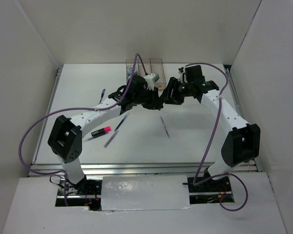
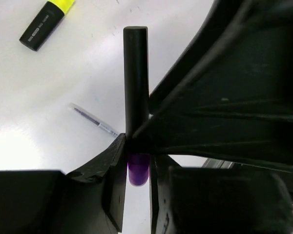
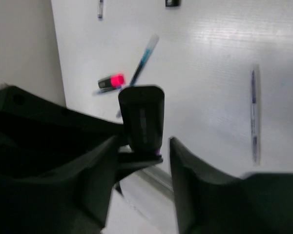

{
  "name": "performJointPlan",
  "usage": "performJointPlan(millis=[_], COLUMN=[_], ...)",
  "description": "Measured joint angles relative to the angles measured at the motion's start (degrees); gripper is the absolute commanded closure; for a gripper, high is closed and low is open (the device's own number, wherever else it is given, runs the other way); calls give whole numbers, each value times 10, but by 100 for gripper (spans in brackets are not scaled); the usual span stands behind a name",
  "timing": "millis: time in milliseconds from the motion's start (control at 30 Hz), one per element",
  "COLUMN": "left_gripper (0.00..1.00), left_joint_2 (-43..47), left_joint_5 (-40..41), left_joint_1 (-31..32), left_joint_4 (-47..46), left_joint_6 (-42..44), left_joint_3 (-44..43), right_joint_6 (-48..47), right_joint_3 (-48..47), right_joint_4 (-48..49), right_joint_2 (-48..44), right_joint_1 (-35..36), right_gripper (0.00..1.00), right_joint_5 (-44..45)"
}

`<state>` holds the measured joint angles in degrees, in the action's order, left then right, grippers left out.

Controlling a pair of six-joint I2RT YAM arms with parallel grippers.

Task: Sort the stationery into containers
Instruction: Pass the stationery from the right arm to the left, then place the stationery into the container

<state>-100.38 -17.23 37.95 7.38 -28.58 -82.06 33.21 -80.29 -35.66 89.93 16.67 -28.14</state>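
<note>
The left pincer holds the purple marker tight by its cap, just past the middle of the table toward twelve o'clock. The right pincer is wide open around it. I think lots is left to do: a pink marker at eight o'clock and pens lie outside the boxes at twelve o'clock.

We see a white table closed in on three sides by plain white panels: a left wall, a back wall and a right wall. A metal rail runs along the table's near edge, and a side rail runs up its left edge. Nearer to us lies a white board, with a shiny silver sheet lying flat in the middle of it, just beside the rail.
</note>
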Motion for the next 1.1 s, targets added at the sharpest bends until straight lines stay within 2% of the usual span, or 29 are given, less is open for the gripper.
performJointPlan(millis=[33, 100, 267, 367, 433, 500, 733, 1000, 1100], left_gripper=[100, 100, 100, 100, 100, 96, 96, 91, 79], left_joint_2=[-7, -19, -79, -148, -208, -250, -346, -410, -419], left_joint_5=[2, 8, 65, 115, 156, 193, 259, 261, 261], left_joint_1=[-2, -9, -35, -57, -75, -87, -116, -124, -122], left_joint_4=[2, 10, 29, 47, 59, 57, 52, 33, 28], left_joint_6=[0, 1, 14, 11, 7, 2, 0, 27, 33], left_joint_3=[-9, -24, -108, -205, -288, -338, -439, -467, -467], right_joint_6=[2, 1, 0, 1, -3, -9, -53, -169, -224], right_joint_3=[1, -2, -21, -15, 0, 22, 67, 92, 94], right_joint_4=[0, 2, 3, 5, 11, 10, 11, 38, 43], right_joint_2=[0, 2, 15, 15, 10, 2, -28, -65, -66], right_joint_1=[-8, -29, -136, -206, -228, -231, -210, -150, -139], right_gripper=[34, 31, 30, 30, 31, 31, 35, 37, 36], right_joint_5=[-10, -31, -65, -59, -47, -36, 9, 87, 108])
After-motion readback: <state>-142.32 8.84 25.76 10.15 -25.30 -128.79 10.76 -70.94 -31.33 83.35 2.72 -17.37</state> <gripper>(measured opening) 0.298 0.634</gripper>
